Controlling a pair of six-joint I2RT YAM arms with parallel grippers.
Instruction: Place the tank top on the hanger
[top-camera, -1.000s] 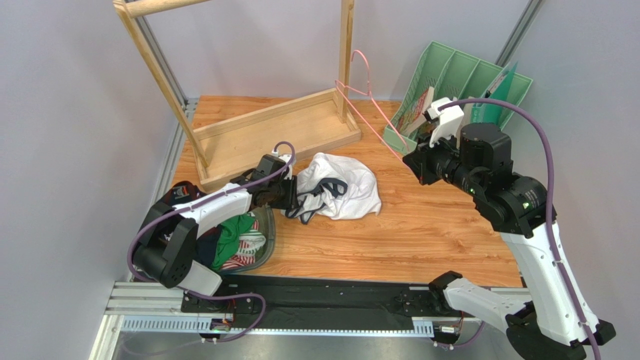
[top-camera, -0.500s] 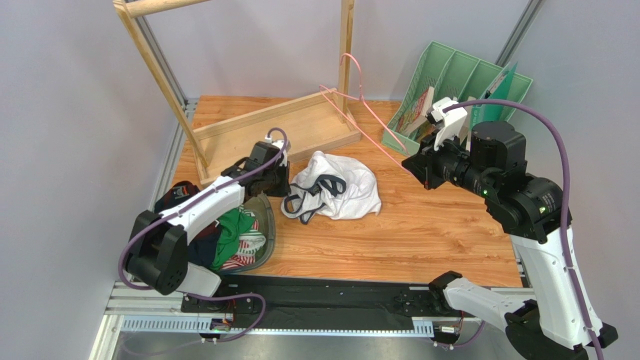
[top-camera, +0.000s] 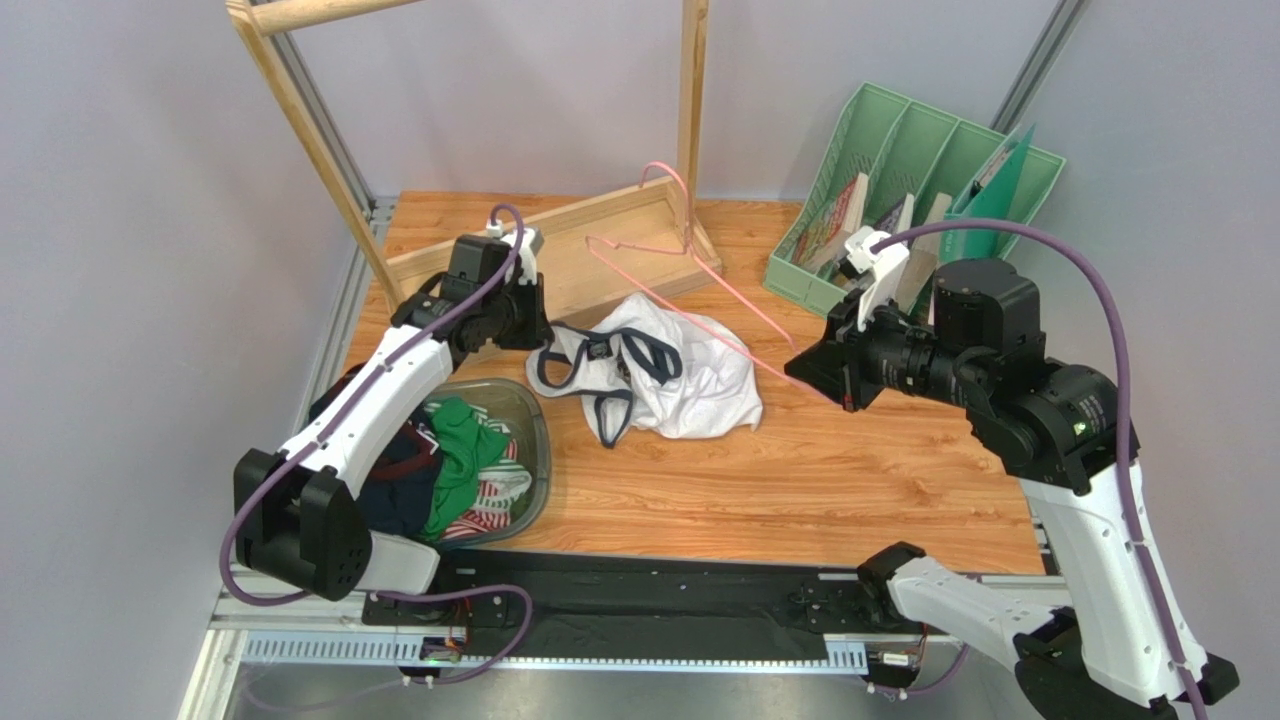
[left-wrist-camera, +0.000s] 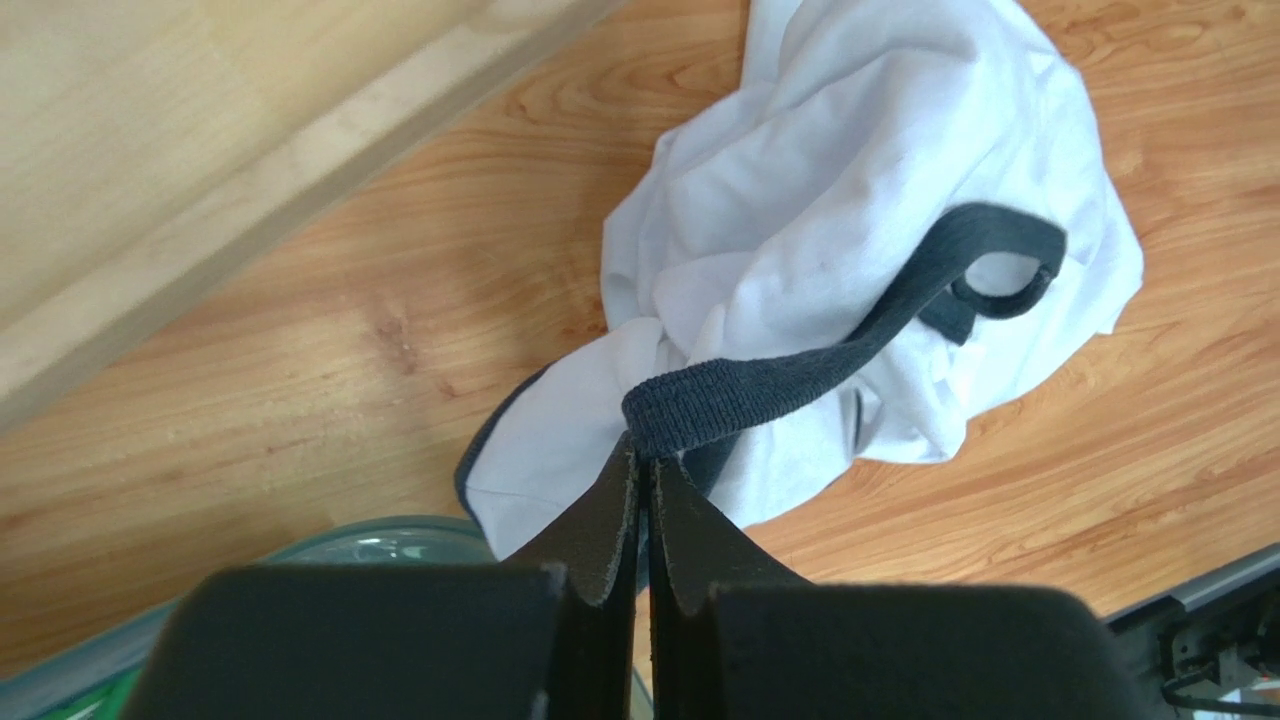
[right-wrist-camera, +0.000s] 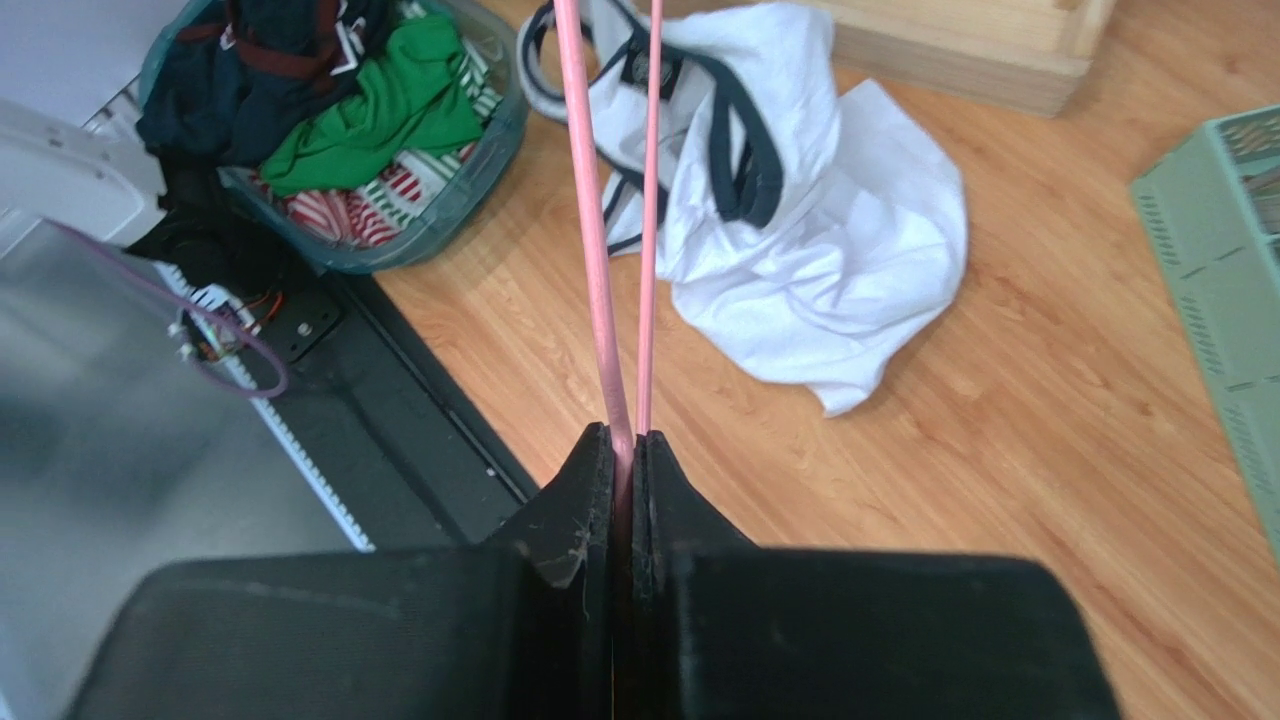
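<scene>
The tank top (top-camera: 694, 378) lies crumpled on the tabletop (top-camera: 842, 480) near its middle, between the two arms. The left tool (left-wrist-camera: 639, 468) sits at the shirt's left edge with its jaws together, pinching a band of navy trim (left-wrist-camera: 819, 365) and drawing it up and out from the white heap. Whether that band belongs to the neck or to an armhole cannot be told from the folds.

The right tool (right-wrist-camera: 625, 447) is clamped on the hanger (right-wrist-camera: 597, 293) at one shoulder corner, where two pink wires meet between its jaws. From that grip the hanger's long axis runs away from the right arm toward the far left, held in the air and passing over the shirt. Its free corner ends above the wooden rack base (top-camera: 496, 255), close to the left tool, and its hook points toward the back of the scene.

So the free corner already points at the held trim, and the coming move likely turns on that alignment. The corner has to slide into whatever opening the left tool holds apart. The right arm carries the hanger and would do the threading, while the left arm, nearer the trim, keeps the loop spread. The loop looks narrow and twisted, so the wire could catch on bunched cloth rather than enter.

A basket (top-camera: 534, 450) of other garments sits just beside the shirt's near-left side.
</scene>
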